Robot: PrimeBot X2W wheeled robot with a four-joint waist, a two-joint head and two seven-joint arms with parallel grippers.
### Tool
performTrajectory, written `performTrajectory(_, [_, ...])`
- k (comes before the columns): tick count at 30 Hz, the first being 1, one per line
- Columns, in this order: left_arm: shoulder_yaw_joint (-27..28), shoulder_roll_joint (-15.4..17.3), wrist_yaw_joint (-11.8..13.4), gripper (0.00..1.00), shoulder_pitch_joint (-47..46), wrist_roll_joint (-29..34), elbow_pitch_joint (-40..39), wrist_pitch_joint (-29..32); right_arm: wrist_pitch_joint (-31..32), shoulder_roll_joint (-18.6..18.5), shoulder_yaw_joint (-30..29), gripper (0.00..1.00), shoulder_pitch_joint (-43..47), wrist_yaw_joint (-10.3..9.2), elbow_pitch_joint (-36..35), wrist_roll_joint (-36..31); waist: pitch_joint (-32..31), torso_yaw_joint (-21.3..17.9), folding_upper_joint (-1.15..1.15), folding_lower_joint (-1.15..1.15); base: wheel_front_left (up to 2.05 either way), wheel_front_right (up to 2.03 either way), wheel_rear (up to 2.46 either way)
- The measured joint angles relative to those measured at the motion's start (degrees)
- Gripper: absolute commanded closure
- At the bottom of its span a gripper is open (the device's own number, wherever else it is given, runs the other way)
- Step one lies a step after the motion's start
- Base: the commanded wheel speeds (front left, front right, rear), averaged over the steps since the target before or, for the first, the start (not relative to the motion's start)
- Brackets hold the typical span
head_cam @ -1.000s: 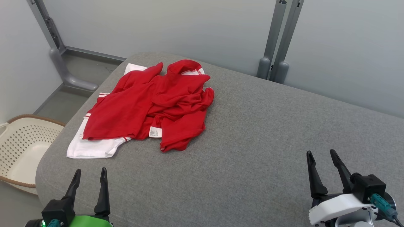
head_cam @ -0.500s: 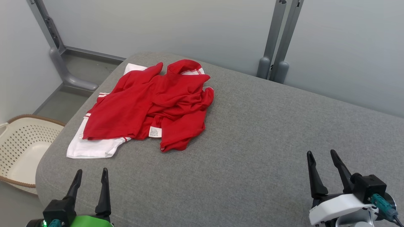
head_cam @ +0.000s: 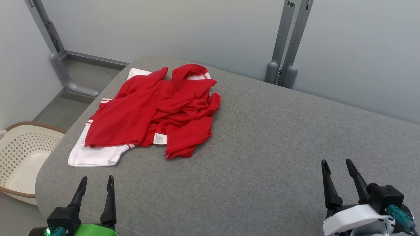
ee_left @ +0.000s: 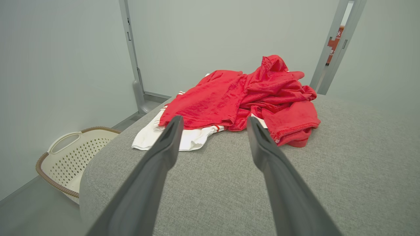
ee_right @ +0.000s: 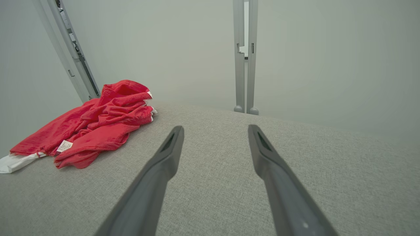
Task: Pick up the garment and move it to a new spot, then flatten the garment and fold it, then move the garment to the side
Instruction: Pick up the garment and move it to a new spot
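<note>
A crumpled red and white garment [head_cam: 154, 111] lies on the far left part of the grey padded surface [head_cam: 262, 147]; a white care label shows on it. My left gripper [head_cam: 97, 179] stands open near the front left edge, short of the garment, nothing between its fingers. In the left wrist view the garment [ee_left: 242, 95] lies just beyond the open left gripper [ee_left: 214, 121]. At the front right my right gripper [head_cam: 336, 162] is open and holds nothing. Seen from the right wrist, the garment [ee_right: 95, 127] is off to the left of the open right gripper [ee_right: 215, 129].
A cream perforated laundry basket [head_cam: 19, 154] stands on the floor left of the surface, also seen as the basket [ee_left: 69, 157] in the left wrist view. Grey metal posts [head_cam: 283, 42] rise behind the surface against pale walls. Bare grey surface stretches to the garment's right.
The whole head picture has shifted slightly, so the camera moved. The garment lies as before and both grippers stay open in the same places.
</note>
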Motion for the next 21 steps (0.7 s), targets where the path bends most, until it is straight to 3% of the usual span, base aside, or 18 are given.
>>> performTrajectory(10, [-2.97,1.94,0.0,0.0,-6.97,-1.48,4.86,-0.08,0.0,-0.67,0.56,0.0,-1.92,0.0,-1.38,-0.52,1.7,-1.04,0.0,0.0,0.0,0.0,0.0])
performTrajectory(21, [-10.1,4.85,-0.01,0.0,-30.89,-8.56,14.89,4.17,0.0,-5.31,3.43,0.0,-15.22,0.01,-3.22,-1.03,13.76,-3.3,0.0,0.0,0.0,0.0,0.0])
